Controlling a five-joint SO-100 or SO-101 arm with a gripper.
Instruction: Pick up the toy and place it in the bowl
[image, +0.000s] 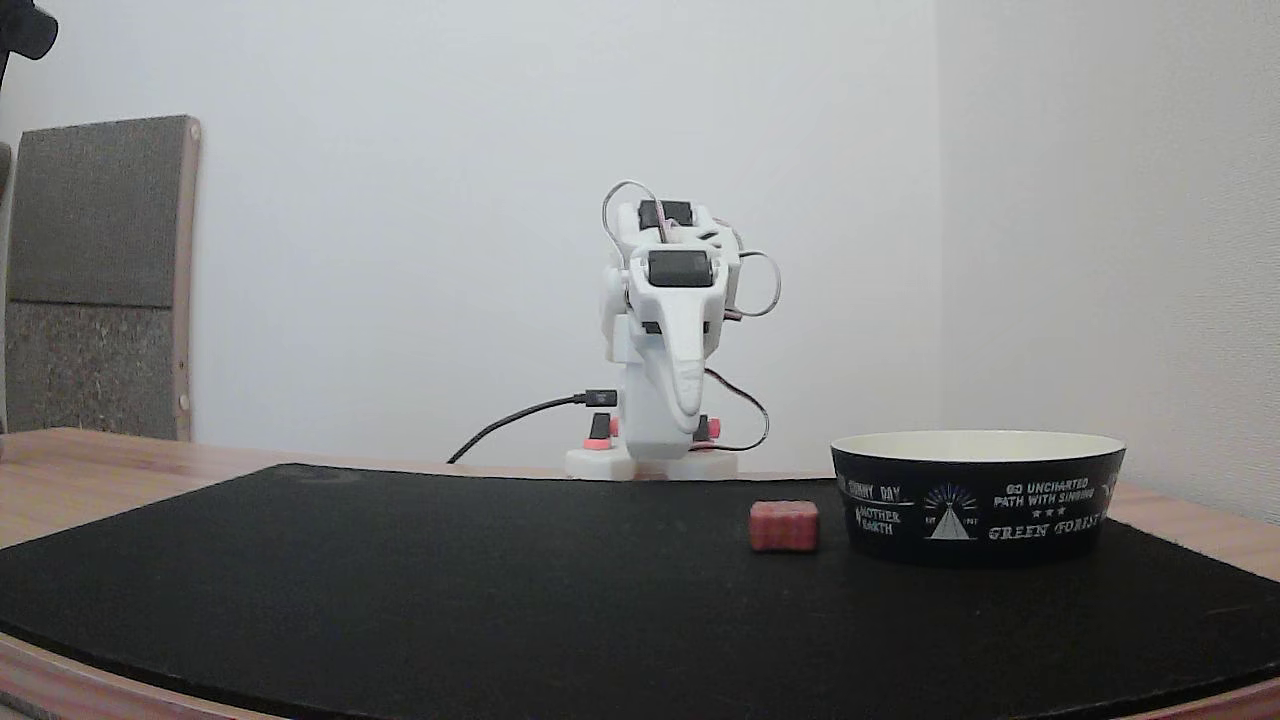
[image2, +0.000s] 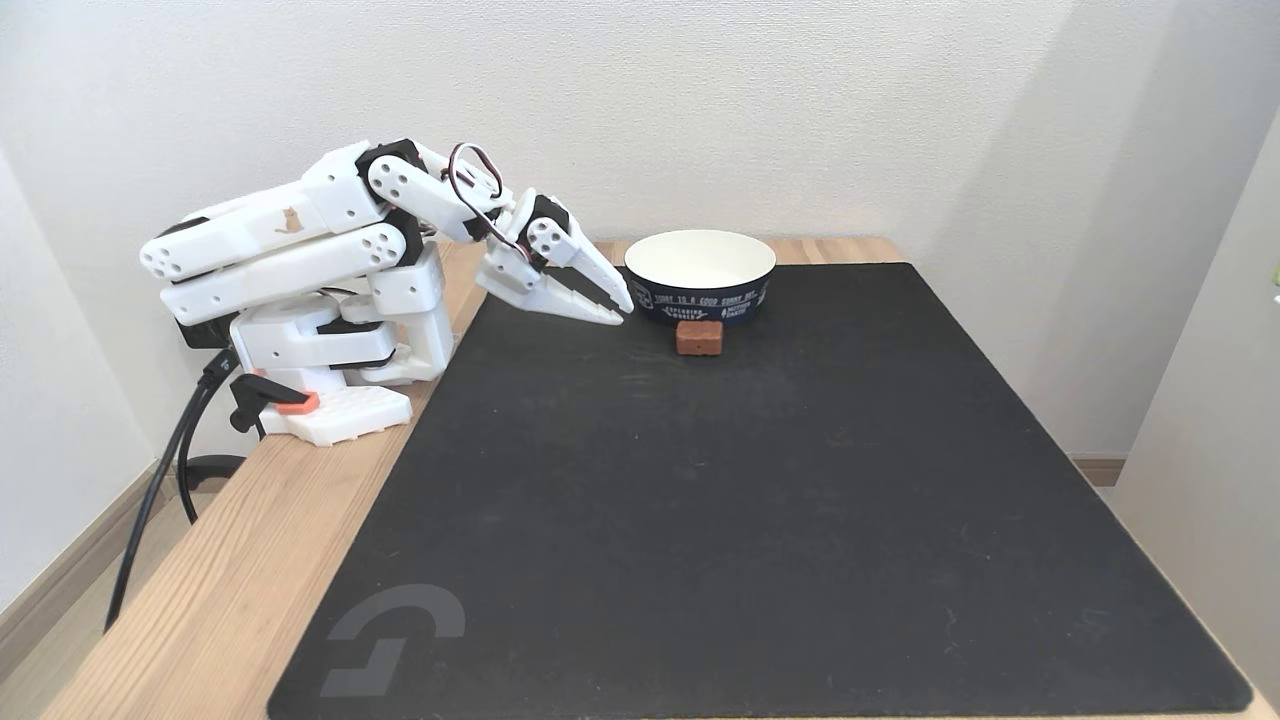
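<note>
1. Pincer (image2: 615, 308) was clenched on nothing, fingers together at the tip, arm folded back over its base (image2: 335, 415) at the edge of the surface (image2: 250, 560).
2. Toy (image2: 699, 337) sat on the black mat (image2: 760, 500), just past the pincer tip and slightly lower in a fixed view; near, not touching.
3. Bowl (image2: 700, 298) stood beside the toy. In one fixed view the toy looked almost against the bowl wall; the other fixed view (image: 784, 526) showed a small gap beside the bowl (image: 978, 500).
4. Handling, my read: small block, likely light and stiff. Ridged, segmented sides should give the fingers bite, so slip risk looked low.
5. Grasp, my read: take it across two opposite flat sides, mid-height, coming from above.
6. Risk: the side facing the bowl was cramped. Straddling the faces parallel to the bowl wall would need a finger in that gap, so better to pinch the two free sides.
7. Bowl was wide and shallow with an open cream interior; the drop should be forgiving.
</note>
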